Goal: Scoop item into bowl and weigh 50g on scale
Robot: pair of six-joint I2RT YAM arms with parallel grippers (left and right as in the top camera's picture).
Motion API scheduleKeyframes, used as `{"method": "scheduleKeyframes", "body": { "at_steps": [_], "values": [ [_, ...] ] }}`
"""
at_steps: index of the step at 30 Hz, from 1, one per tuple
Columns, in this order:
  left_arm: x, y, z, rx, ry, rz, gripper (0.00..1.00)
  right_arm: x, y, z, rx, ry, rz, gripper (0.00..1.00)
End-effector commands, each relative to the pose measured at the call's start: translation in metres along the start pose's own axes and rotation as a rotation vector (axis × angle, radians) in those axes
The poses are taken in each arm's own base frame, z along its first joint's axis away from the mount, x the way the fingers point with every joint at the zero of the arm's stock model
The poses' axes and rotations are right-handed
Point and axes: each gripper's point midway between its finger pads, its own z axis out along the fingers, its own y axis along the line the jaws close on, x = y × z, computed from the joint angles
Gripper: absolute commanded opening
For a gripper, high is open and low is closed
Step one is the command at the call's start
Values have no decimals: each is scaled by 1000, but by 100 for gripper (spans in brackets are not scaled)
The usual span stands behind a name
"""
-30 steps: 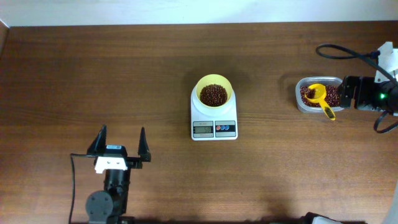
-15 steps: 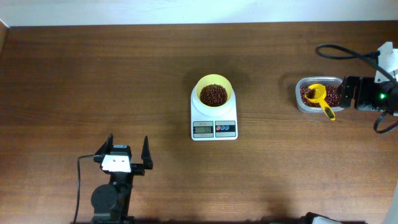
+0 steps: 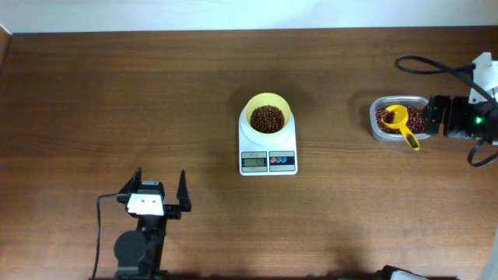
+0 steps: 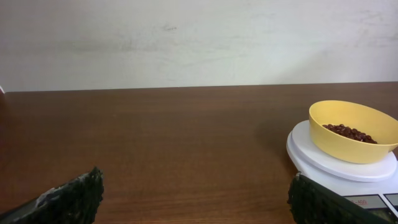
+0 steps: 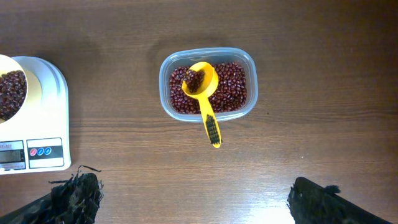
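Note:
The pale-yellow bowl [image 3: 268, 109] stands on the white scale [image 3: 268, 159] at the table's middle, with dark reddish-brown beans [image 3: 268, 118] in it. The left wrist view shows the bowl [image 4: 352, 140] on the scale [image 4: 323, 165] at right. More beans [image 5: 233, 93] fill a clear tub [image 5: 208, 55] at right, with a yellow scoop [image 5: 205, 93] resting in it, handle over the rim. My left gripper [image 3: 160, 180] is open over bare table near the front left. My right gripper [image 3: 437, 115] is open just right of the tub, holding nothing.
A black cable [image 3: 428, 66] loops at the far right by the right arm. The pale wall runs along the table's back edge [image 4: 186, 88]. Bare wood lies between the left gripper [image 4: 196, 190] and the scale.
The left gripper came down a little toward the table, then stayed still. The right arm, bowl, scoop and tub have not moved.

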Motion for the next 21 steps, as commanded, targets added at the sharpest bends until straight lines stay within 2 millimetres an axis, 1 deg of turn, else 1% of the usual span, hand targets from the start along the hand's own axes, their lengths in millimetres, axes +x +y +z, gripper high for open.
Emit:
{"method": "scheduleKeyframes", "body": {
  "at_steps": [1, 18, 21],
  "values": [
    [1, 0, 0, -1, 3, -11, 98, -3, -1, -4, 5, -14, 3, 99],
    [1, 0, 0, -1, 3, -11, 99, -3, -1, -4, 5, -15, 3, 99],
    [1, 0, 0, -1, 3, -11, 99, -2, 1, -10, 7, -29, 0, 99]
  ]
}}
